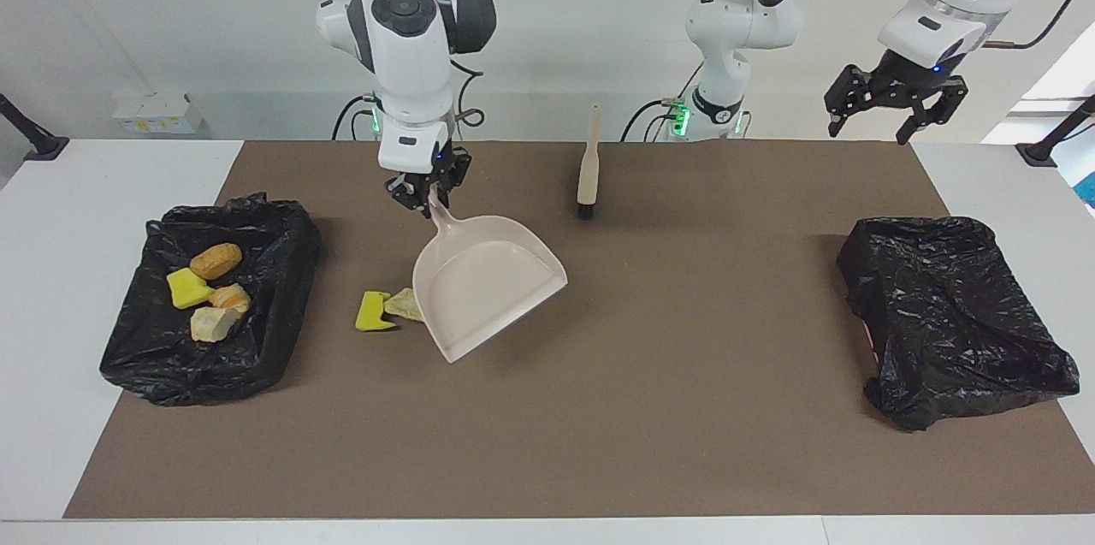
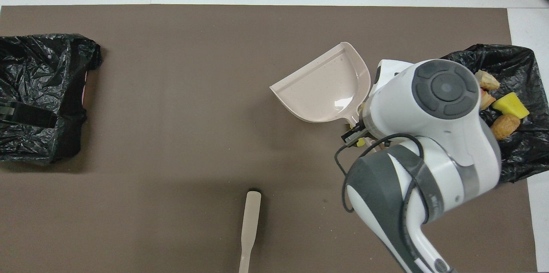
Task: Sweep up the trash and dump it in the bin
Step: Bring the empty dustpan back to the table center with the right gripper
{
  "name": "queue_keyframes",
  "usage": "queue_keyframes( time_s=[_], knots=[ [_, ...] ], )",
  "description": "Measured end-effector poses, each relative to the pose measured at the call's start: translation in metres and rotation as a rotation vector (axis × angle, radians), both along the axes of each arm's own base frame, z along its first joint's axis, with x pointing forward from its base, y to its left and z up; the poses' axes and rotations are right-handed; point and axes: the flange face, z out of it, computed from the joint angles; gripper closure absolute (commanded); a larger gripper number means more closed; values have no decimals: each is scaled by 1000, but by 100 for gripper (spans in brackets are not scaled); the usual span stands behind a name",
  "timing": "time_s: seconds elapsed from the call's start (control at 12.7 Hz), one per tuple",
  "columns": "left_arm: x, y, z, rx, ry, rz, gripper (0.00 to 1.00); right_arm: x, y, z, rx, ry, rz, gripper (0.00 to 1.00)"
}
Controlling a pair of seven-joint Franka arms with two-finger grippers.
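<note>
My right gripper (image 1: 425, 192) is shut on the handle of the beige dustpan (image 1: 488, 284), which hangs tilted over the mat and holds nothing. Two pieces of trash lie on the mat beside the pan, toward the right arm's end: a yellow sponge piece (image 1: 373, 311) and a pale chunk (image 1: 402, 304). The black-bagged bin (image 1: 282, 271) at that end holds a brown roll (image 1: 216, 260), a yellow sponge (image 1: 188, 288) and two pale chunks (image 1: 214, 322). In the overhead view my right arm covers the loose scraps; the dustpan (image 2: 324, 88) and bin (image 2: 523, 148) show. My left gripper (image 1: 894, 104) waits open, high over the left arm's end.
The wooden-handled brush (image 1: 588, 164) lies on the mat close to the robots, near the middle (image 2: 250, 226). A second bin wrapped in black bag (image 1: 949, 314) sits at the left arm's end (image 2: 38, 97). A brown mat (image 1: 650, 408) covers the table.
</note>
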Motion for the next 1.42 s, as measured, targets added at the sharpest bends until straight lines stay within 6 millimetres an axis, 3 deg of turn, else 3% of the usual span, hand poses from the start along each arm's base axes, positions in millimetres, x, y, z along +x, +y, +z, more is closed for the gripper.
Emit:
queue_keyframes(
  time_s=[0.39,0.71,1.03,1.18,1.26,1.34,1.42],
  knots=[
    [-1,0,0,0,0,-3,0,7,53,-30,55,0,-209,100],
    [-1,1,0,0,1,-2,0,7,122,-61,49,21,-305,100],
    [-1,1,-1,1,4,-2,0,12,181,-115,53,20,-411,100],
    [-2,0,-1,1,4,-3,0,19,198,-133,57,11,-448,100],
    [-2,0,-1,1,4,-4,0,23,201,-130,73,-4,-455,41],
    [-2,-1,-1,1,4,-5,0,27,202,-127,94,-23,-458,0],
    [-2,-1,-1,1,3,-5,0,31,201,-124,115,-42,-461,0]
  ],
)
